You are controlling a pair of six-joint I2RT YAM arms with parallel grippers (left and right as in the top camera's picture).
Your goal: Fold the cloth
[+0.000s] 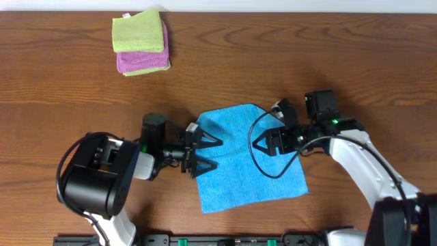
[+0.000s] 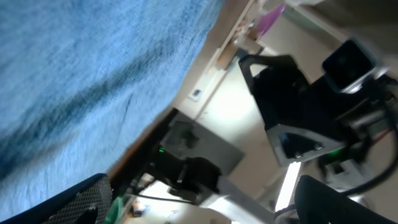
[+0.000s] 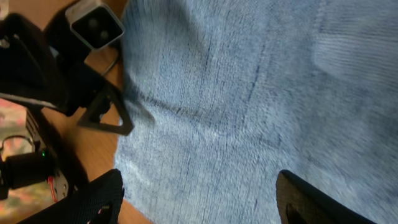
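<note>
A blue cloth [image 1: 247, 157] lies spread flat on the wooden table, near the front middle. My left gripper [image 1: 208, 153] is open, its fingers over the cloth's left edge. My right gripper [image 1: 265, 141] is open, over the cloth's upper right part. The left wrist view shows the cloth [image 2: 81, 74] filling the left side, with my open left gripper [image 2: 199, 208] at the bottom. The right wrist view shows the cloth [image 3: 249, 99] below my open right gripper [image 3: 202, 202], with the left gripper's fingertip [image 3: 106, 115] at the cloth's edge.
A stack of folded cloths, green on pink [image 1: 141, 42], sits at the back left of the table [image 1: 341, 61]. A black cable [image 1: 263, 147] loops over the blue cloth by the right arm.
</note>
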